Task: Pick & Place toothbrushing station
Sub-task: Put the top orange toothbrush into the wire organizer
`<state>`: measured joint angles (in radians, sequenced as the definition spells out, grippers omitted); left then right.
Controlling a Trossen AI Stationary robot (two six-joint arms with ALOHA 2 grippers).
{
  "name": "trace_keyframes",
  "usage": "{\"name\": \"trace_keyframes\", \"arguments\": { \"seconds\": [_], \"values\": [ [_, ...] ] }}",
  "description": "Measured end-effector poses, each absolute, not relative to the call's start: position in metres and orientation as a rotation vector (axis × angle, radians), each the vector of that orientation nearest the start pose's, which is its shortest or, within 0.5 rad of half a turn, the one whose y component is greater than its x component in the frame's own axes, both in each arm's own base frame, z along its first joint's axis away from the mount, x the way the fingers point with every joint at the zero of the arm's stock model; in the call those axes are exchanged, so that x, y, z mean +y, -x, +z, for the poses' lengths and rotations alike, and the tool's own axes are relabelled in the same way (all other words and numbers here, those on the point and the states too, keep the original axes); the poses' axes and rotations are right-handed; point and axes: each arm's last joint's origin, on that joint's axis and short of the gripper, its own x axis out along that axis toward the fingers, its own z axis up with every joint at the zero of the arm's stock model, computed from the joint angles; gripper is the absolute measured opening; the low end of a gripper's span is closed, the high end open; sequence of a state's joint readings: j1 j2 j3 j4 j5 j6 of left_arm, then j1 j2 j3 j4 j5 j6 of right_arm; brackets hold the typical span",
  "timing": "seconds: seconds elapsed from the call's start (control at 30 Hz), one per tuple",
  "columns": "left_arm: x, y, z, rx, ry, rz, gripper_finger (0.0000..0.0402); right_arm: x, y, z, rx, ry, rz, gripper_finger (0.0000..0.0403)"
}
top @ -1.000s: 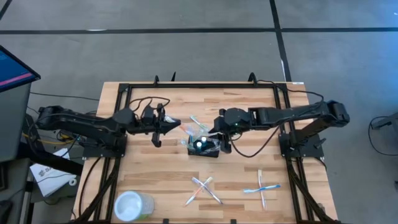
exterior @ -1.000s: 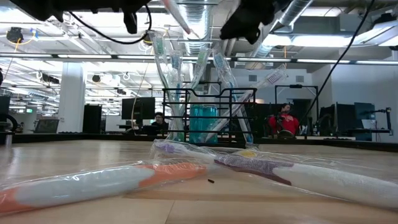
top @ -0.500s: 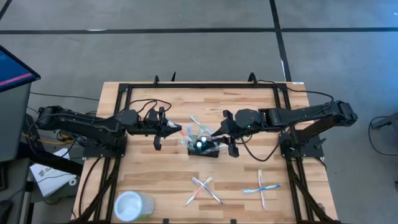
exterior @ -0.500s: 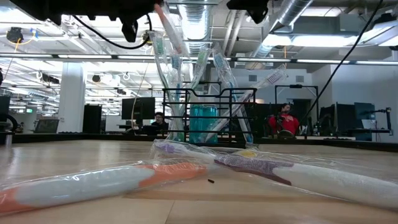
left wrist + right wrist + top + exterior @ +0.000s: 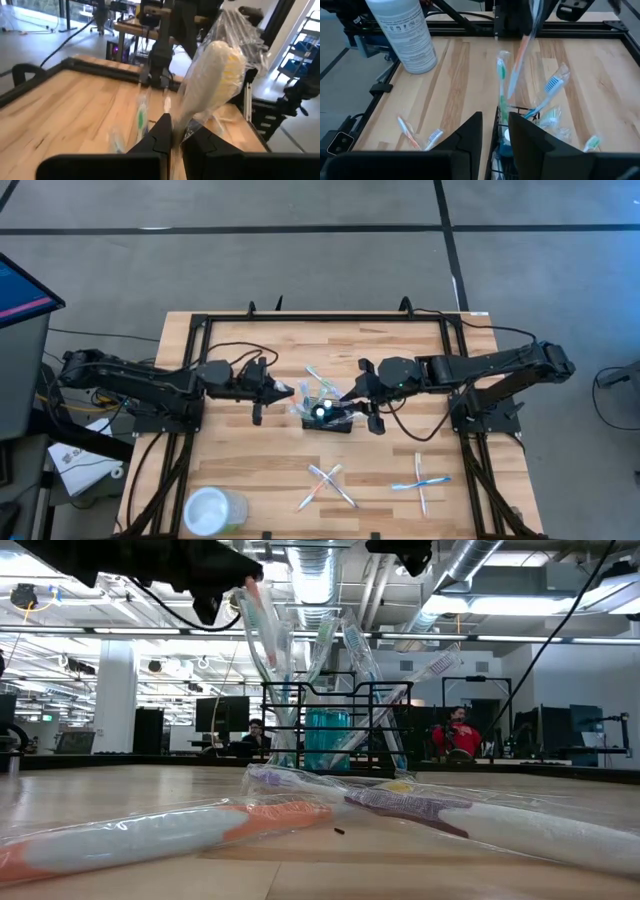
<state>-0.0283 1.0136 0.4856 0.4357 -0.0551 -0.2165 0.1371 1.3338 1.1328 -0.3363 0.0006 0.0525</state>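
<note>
Centrally on the wooden table (image 5: 250, 450) stands the toothbrushing station (image 5: 328, 416), a small black wire-mesh box holding several wrapped toothbrushes that lean outward. Both dark arms reach inward, their grippers high over the table. The left gripper (image 5: 283, 390) sits just left of the station, its fingers closed on a toothbrush in clear crinkled wrap (image 5: 212, 82), tilted toward the box. The right gripper (image 5: 352, 398) hovers at the station's right edge, its fingers (image 5: 462, 137) slightly parted with nothing visibly between them. From table height both grippers are cut off at the upper border. Nearer lie two crossed pairs of wrapped toothbrushes (image 5: 325, 485), smooth and slender. A white round canister sits at the near left. Its label shows clearly from the right wrist.
</note>
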Motion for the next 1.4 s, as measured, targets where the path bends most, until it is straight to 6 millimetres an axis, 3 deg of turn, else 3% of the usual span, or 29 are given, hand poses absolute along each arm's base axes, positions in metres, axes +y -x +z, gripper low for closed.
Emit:
{"name": "trace_keyframes", "arguments": {
  "seconds": [1.4],
  "values": [
    [-0.012,-0.262,0.18,0.304,0.221,0.063,0.0011,0.04,-0.292,0.319,0.543,0.012,0.126,0.0086]
  ]
}}
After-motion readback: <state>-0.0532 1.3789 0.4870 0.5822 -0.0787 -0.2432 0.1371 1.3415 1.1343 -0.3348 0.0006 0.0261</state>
